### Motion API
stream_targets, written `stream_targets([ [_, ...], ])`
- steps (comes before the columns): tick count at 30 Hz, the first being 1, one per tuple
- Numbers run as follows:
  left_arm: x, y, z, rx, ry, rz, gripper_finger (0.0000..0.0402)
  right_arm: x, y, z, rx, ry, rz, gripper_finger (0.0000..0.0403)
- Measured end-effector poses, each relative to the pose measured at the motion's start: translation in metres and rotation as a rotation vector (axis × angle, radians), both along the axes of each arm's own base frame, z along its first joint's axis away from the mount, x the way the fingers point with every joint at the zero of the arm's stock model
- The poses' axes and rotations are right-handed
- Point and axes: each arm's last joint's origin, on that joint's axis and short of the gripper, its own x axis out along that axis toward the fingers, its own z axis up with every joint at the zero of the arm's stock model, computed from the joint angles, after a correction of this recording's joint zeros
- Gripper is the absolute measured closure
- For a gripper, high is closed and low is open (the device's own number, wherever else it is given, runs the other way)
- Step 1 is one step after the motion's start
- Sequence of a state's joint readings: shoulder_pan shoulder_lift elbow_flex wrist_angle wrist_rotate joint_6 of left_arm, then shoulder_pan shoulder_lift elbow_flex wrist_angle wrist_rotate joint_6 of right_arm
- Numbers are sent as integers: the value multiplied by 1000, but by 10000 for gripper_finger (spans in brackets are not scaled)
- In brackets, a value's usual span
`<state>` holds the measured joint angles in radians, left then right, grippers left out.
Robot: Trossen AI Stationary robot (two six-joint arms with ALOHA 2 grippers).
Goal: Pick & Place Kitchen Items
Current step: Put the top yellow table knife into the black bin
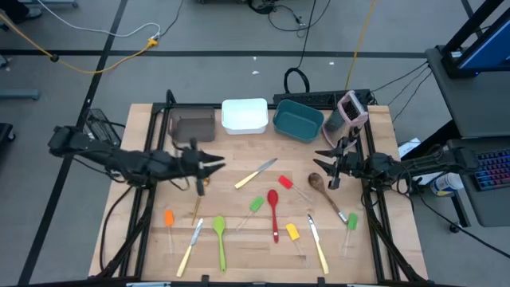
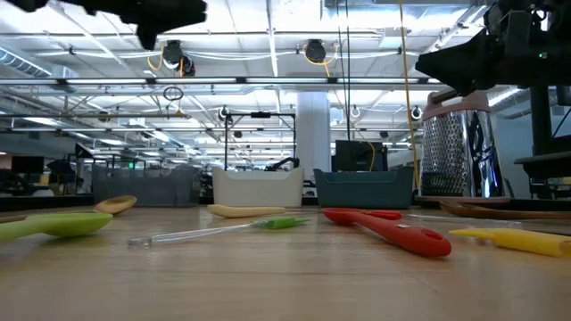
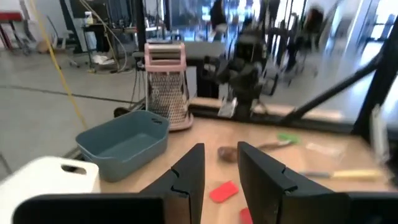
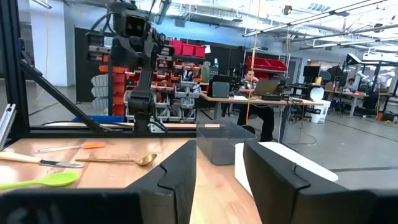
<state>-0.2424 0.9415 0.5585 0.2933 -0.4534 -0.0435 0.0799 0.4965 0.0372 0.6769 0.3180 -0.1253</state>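
Note:
Slim kitchen items lie flat on the wooden table: a cream-handled knife (image 1: 256, 173), a red spoon (image 1: 273, 211), a green spoon (image 1: 220, 239), a wooden spoon (image 1: 325, 190), a gold spoon (image 1: 197, 201) and several small spatulas, among them an orange one (image 1: 169, 222) and a yellow one (image 1: 293, 233). My left gripper (image 1: 217, 163) hovers level above the table's left middle, pointing right, open with nothing between its fingers (image 3: 221, 149). My right gripper (image 1: 323, 159) hovers at the right side above the wooden spoon's bowl, pointing left, open and empty (image 4: 219, 144).
A brown tub (image 1: 194, 126), a white tub (image 1: 245, 115) and a teal tub (image 1: 298, 119) stand in a row at the far edge. A pink-and-grey grater (image 1: 349, 112) stands at the far right. Black frame rails (image 1: 143, 207) run along both sides.

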Motion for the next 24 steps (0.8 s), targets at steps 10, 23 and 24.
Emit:
stream_targets([
  [10, 56, 0, -32, 28, 202, 48, 237, 0, 0, 1, -16, -10, -3, 284],
  [23, 94, 17, -124, -126, 451, 194, 215, 0, 0, 2, -27, -10, -4, 287],
  [24, 96, 16, -128, -134, 444, 196, 215, 0, 0, 2, -27, -10, -4, 287],
])
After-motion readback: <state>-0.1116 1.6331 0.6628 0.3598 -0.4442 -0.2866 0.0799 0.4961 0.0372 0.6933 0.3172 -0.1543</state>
